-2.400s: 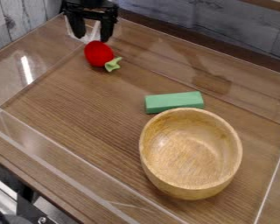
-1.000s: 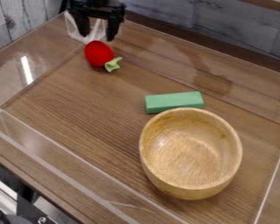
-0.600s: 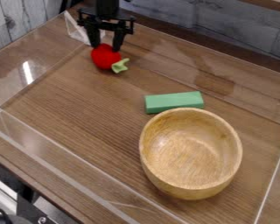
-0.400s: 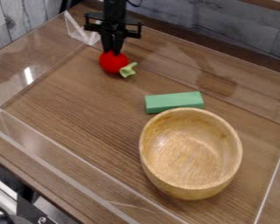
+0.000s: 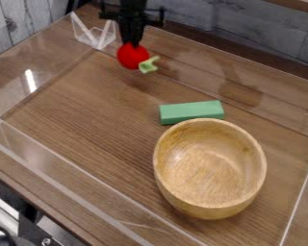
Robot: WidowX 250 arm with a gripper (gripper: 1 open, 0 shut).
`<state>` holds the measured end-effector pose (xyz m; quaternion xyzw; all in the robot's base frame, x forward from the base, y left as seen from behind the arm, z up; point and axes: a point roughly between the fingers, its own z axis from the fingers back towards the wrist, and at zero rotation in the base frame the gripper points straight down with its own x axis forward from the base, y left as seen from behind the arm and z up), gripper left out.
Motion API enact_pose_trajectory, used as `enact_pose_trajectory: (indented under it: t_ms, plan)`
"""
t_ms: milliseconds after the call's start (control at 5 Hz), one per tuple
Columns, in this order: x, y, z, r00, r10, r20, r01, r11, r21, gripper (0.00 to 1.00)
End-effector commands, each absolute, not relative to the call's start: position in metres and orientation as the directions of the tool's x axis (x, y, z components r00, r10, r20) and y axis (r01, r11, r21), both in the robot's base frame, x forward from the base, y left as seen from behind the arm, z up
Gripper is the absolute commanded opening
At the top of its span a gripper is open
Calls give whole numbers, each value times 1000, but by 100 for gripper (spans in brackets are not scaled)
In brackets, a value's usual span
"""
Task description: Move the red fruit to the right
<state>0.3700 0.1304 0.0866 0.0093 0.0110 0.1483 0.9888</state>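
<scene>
The red fruit (image 5: 131,56) is a small glossy red ball with a green leafy end pointing right. It hangs a little above the wooden tabletop near the back, left of centre. My gripper (image 5: 131,44) comes straight down from the top edge and is shut on the top of the red fruit, its dark fingers pinched close together.
A flat green rectangular block (image 5: 192,111) lies on the table to the right and nearer the front. A large wooden bowl (image 5: 210,169) stands at the front right. Clear plastic walls (image 5: 28,82) ring the table.
The gripper came down over the red fruit, shut on it, and carried it right and slightly up. The block and bowl stayed put.
</scene>
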Motion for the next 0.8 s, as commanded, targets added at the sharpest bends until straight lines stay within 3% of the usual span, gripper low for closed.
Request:
enact_pose_trajectory:
  t_ms: [0,200,600]
  plan:
    - [376,122,133,965,241,101,-244,970,12,0]
    - [372,102,144,967,234,100,-236,972,1,0]
    - [370,54,144,977,193,91,-194,981,2,0]
